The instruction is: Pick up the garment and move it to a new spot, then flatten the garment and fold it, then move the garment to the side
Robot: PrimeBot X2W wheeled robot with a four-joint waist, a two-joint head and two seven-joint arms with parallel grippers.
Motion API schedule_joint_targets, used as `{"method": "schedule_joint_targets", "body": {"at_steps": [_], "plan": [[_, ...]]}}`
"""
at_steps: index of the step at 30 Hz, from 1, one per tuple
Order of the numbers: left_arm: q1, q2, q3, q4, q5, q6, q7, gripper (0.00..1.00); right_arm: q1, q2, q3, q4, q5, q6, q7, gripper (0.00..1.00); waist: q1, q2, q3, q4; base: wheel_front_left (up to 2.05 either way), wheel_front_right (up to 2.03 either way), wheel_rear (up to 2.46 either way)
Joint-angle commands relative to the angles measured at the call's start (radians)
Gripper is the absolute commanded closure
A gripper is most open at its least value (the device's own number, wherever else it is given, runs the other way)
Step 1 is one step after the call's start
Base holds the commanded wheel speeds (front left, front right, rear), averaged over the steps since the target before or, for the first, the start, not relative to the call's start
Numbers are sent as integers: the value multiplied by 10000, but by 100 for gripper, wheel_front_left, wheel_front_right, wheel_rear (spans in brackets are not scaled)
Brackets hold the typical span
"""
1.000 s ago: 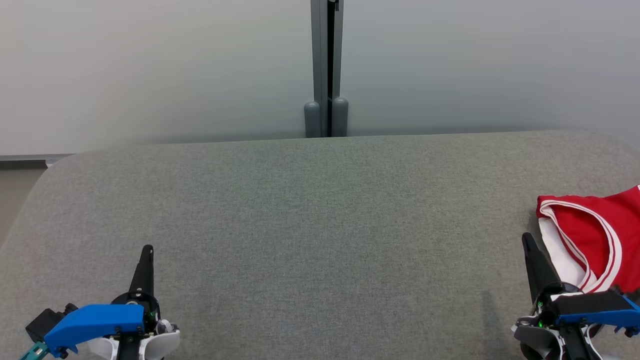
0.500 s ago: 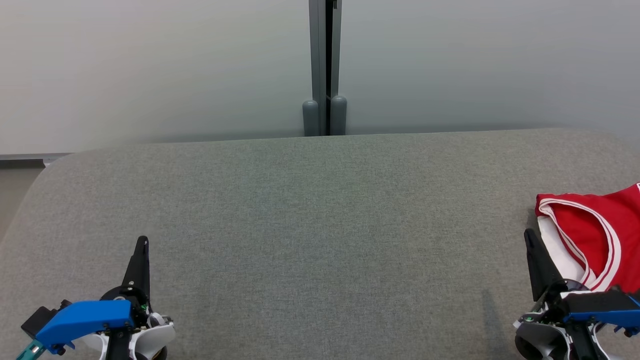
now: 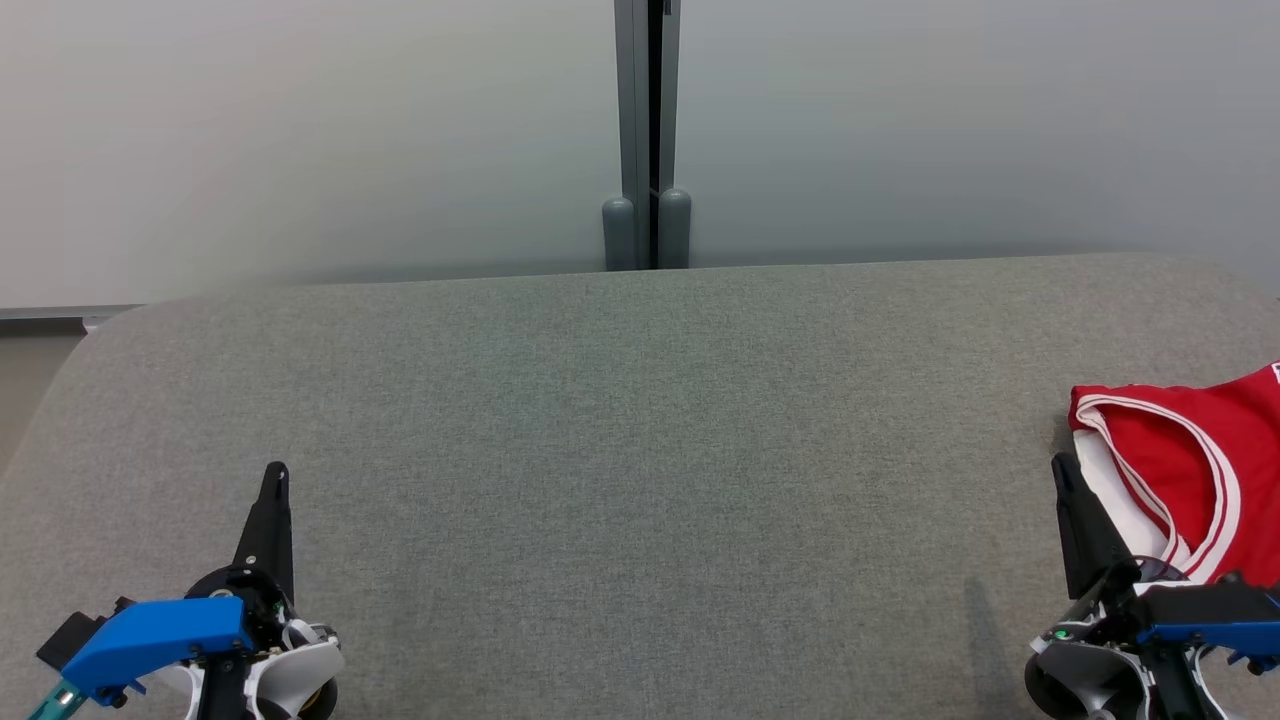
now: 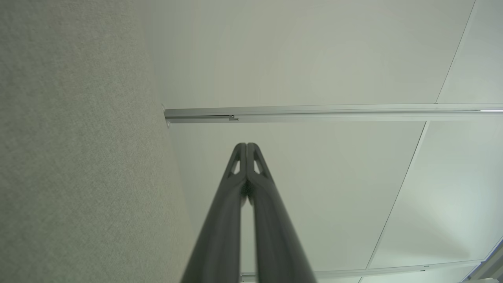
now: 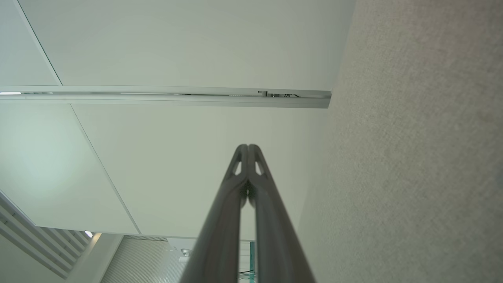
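L gripper [image 3: 276,472] above front-left corner of grey fabric surface [image 3: 640,430], jaws clenched, grasping nothing | R gripper [image 3: 1062,465] at front-right, jaws clenched, grasping nothing, just beside garment | red garment [image 3: 1190,450] w/ white trim lies at surface's right edge, cut off by frame

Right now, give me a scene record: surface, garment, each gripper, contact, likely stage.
surface: grey fabric pad, wall panels behind
garment: red with white trim, lying on the pad's far right, cut off by the head view's edge
left gripper: shut, empty, over bare pad at lower left
right gripper: shut, empty, just left of the garment
contact: right finger overlaps the garment's white edge in the head view; touching or not, cannot tell
likely stage: garment seems already set aside; folded state unclear
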Motion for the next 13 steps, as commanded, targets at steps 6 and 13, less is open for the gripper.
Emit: {"method": "schedule_joint_targets", "body": {"at_steps": [6,13], "plan": [[-90,1,24,-48,-30,-51,45,100,132,-54,-25,-41,21,4,51,100,0,-1,0,1,0,0,0],[-90,1,23,-49,-30,-51,45,100,131,-55,-25,-39,21,4,51,100,0,-1,0,1,0,0,0]]}}
